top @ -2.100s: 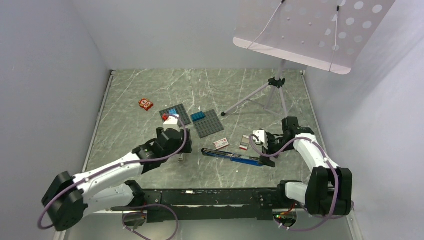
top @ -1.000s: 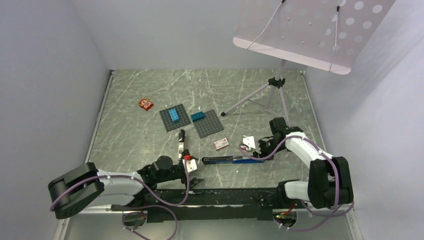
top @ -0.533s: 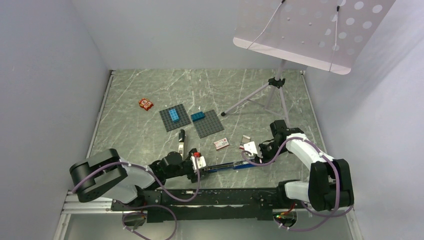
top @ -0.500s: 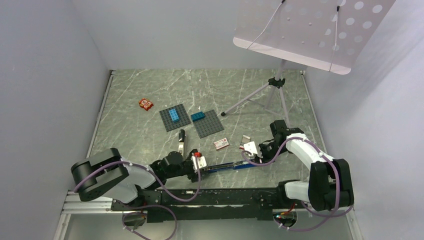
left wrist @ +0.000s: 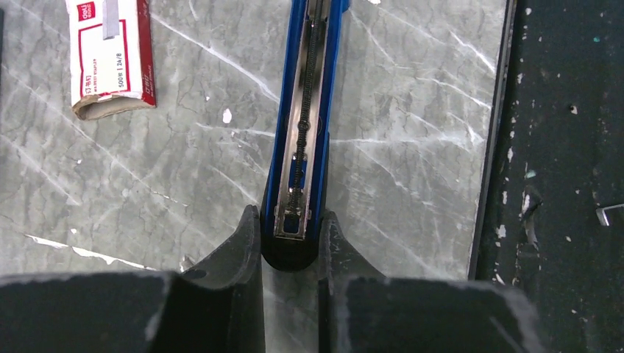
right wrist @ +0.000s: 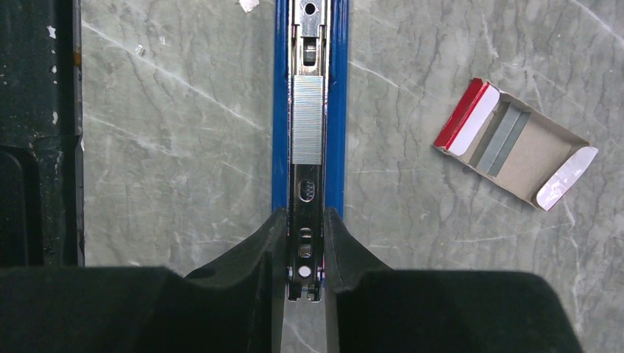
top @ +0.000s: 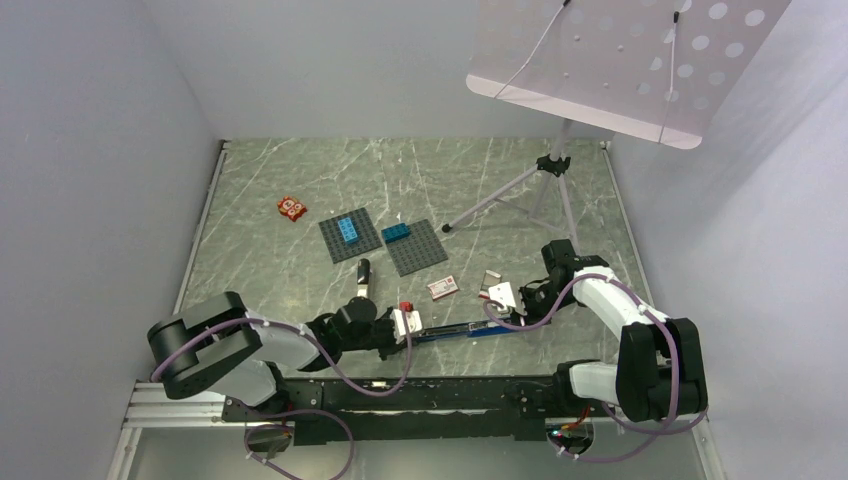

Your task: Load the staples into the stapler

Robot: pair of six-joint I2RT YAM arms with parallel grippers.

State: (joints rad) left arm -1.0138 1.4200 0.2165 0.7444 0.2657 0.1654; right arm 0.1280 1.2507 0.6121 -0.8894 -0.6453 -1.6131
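The blue stapler (top: 462,327) lies opened out flat near the table's front edge. A silver strip of staples (right wrist: 307,118) sits in its metal channel (right wrist: 310,44). My left gripper (left wrist: 291,228) is shut on the stapler's black rounded end (left wrist: 292,254), at the left in the top view (top: 412,328). My right gripper (right wrist: 305,228) is shut on the opposite, metal end (top: 510,315). The white staples box with red print (left wrist: 110,51) lies just beyond the stapler (top: 441,288). Its open tray with a red end (right wrist: 515,143) holds grey strips.
Two dark baseplates with blue bricks (top: 350,236) (top: 415,246) lie mid-table. An orange-red tile (top: 292,208) is at the far left. A slim black object (top: 363,280) lies beyond my left arm. A tripod stand (top: 540,190) rises at the back right. The black front rail (left wrist: 566,147) runs close by the stapler.
My left gripper has swung right to the stapler's left end and closed on it. The right gripper has closed on the other end.
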